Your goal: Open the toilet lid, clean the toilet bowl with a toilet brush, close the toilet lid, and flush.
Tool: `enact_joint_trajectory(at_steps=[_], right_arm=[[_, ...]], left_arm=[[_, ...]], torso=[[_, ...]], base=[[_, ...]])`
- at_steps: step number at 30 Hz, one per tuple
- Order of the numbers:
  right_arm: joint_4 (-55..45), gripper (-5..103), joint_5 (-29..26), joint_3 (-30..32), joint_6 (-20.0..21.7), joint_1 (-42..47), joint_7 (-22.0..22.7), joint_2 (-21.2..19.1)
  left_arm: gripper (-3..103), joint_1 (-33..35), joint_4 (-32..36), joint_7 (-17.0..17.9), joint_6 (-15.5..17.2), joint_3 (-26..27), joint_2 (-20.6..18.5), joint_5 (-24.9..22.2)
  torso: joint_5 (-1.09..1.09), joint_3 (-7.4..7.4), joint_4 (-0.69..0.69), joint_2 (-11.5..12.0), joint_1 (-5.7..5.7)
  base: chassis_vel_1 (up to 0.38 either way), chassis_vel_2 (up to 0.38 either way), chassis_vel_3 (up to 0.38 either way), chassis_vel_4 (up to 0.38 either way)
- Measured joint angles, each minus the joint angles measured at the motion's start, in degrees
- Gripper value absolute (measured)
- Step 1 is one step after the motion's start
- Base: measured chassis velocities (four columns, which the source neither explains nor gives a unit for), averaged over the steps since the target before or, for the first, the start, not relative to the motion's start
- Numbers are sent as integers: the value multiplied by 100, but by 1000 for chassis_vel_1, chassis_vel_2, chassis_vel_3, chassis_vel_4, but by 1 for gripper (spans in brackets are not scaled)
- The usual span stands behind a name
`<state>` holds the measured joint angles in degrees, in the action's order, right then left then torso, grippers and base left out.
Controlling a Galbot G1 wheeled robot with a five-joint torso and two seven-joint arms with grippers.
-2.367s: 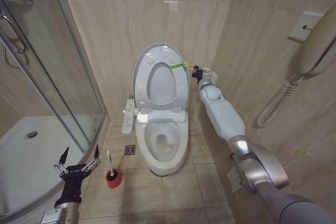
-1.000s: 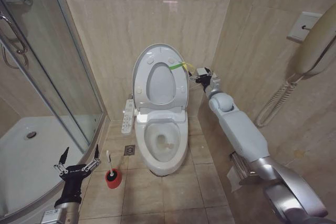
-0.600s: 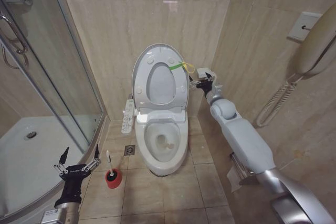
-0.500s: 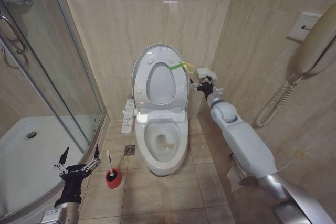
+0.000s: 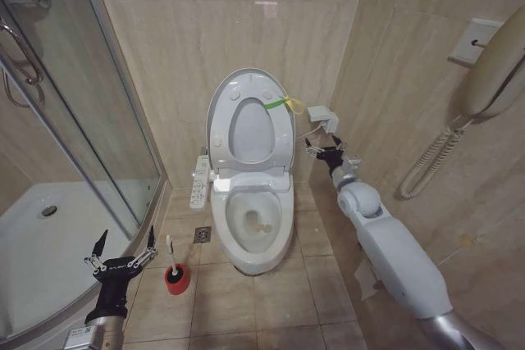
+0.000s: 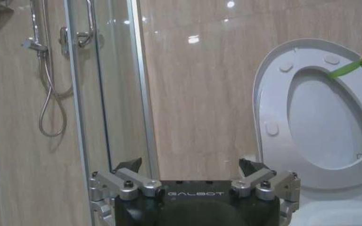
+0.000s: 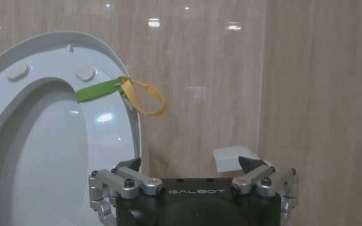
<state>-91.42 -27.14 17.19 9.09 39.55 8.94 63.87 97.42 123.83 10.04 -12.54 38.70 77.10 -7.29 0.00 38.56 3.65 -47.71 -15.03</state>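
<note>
I am holding my left pincer (image 5: 123, 261) low and nearest to me, its fingers spread wide and gripping nothing, just beside the toilet brush (image 5: 171, 253), which is standing upright in its red holder cup (image 5: 176, 279) on the floor tiles by the shower tray (image 5: 33, 235). Beyond that, the toilet bowl (image 5: 253, 239) is sitting uncovered. Farther back, the toilet lid (image 5: 250, 120) is leaning upright against the wall with the seat raised too, its yellow-green band (image 5: 283, 104) hanging loose at the edge. My right pincer (image 5: 328, 153) is hovering apart from that band, off the lid's right side and close to the wall, its fingers splayed and empty. I am judging the opening step done and the brushing step coming up: the next move is calling for my left pincer to line up on the thin handle and close squarely, lifting straight so the cup is not tipping
</note>
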Motion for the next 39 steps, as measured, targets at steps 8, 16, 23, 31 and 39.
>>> enact_joint_trajectory(at_steps=[8,16,23,31,39], right_arm=[[-662,100,-20,414,-93,1003,57,21],[-1198,100,132,651,-157,1747,173,191],[-1564,100,323,739,-162,2071,288,336],[-1976,100,431,948,-170,2521,193,358],[-2359,100,690,1095,-223,3056,152,554]], left_arm=[[100,0,0,0,0,0,0,0],[100,0,0,0,0,0,0,0],[100,0,0,0,0,0,0,0],[100,0,0,0,0,0,0,0],[100,0,0,0,0,0,0,0]], torso=[[0,0,0,0,0],[0,0,0,0,0],[0,0,-1,0,0],[0,0,-1,0,0],[0,0,0,0,0]], base=[[0,0,0,0],[0,0,0,0],[0,0,0,0],[0,0,0,0],[0,0,0,0]])
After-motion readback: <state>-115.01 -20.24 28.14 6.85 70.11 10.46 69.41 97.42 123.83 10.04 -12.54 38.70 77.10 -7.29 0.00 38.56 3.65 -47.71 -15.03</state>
